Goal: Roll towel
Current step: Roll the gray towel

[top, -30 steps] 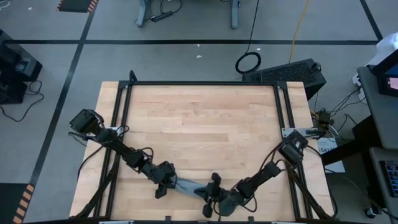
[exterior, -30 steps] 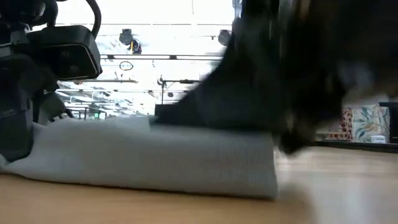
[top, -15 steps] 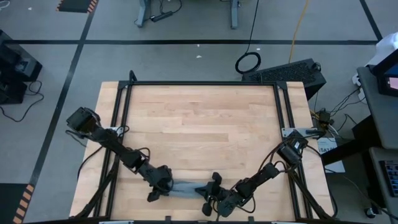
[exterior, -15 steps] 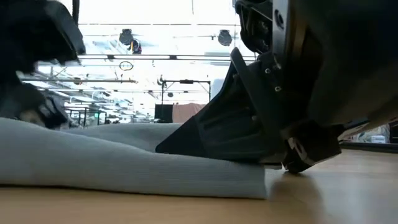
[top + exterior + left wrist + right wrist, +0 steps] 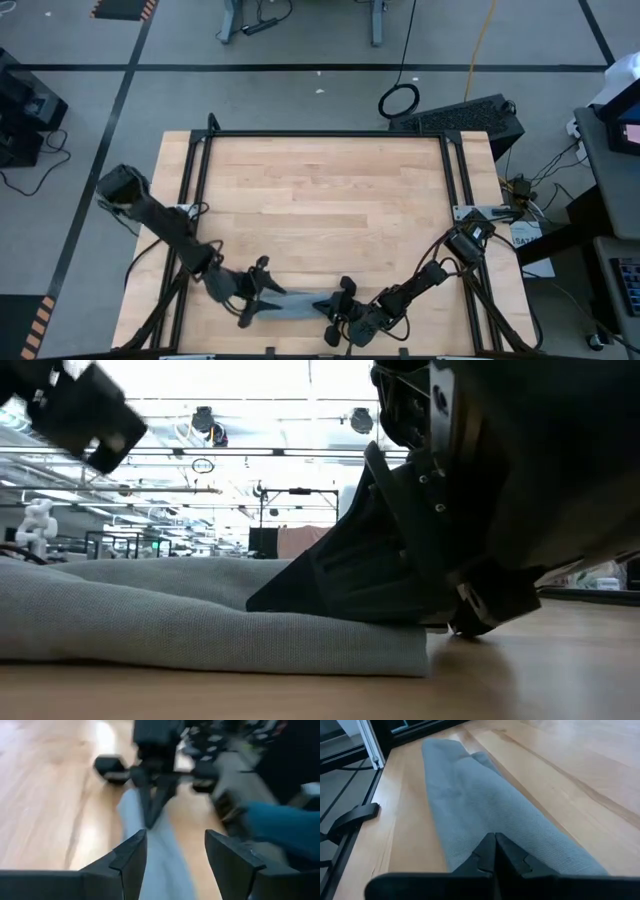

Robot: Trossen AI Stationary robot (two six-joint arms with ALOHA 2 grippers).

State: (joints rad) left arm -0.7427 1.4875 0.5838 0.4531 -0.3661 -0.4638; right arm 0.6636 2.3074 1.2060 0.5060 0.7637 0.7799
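The grey towel [image 5: 295, 303] lies as a loose, flattish roll along the table's near edge, its length running left to right. It also shows in the low view [image 5: 180, 630] and in the right wrist view [image 5: 470, 805]. My right gripper [image 5: 495, 851] is shut, its tips on the towel's right part [image 5: 328, 306]. My left gripper [image 5: 175, 855] stands open above the towel's left end [image 5: 255, 292], raised clear of it in the low view [image 5: 80, 410]. My right gripper's shut fingertips [image 5: 487, 854] lie on the top of the towel near its right end [image 5: 300, 610]. They come slanting down from the table's right, along the roll. The towel rests flat on the table under them. Whether any cloth is caught between the tips I cannot tell.
The wooden tabletop [image 5: 320, 200] lies bare beyond the towel, bounded by a black frame [image 5: 325, 134]. The towel's right end [image 5: 420, 650] stops just short of my right gripper's body. The near frame rail [image 5: 355, 815] runs close beside the towel.
My left gripper has opened and let go of the towel's left end. It has risen and rolled about its own axis. The towel's left end has settled lower on the table. My right gripper has kept its place on the towel.
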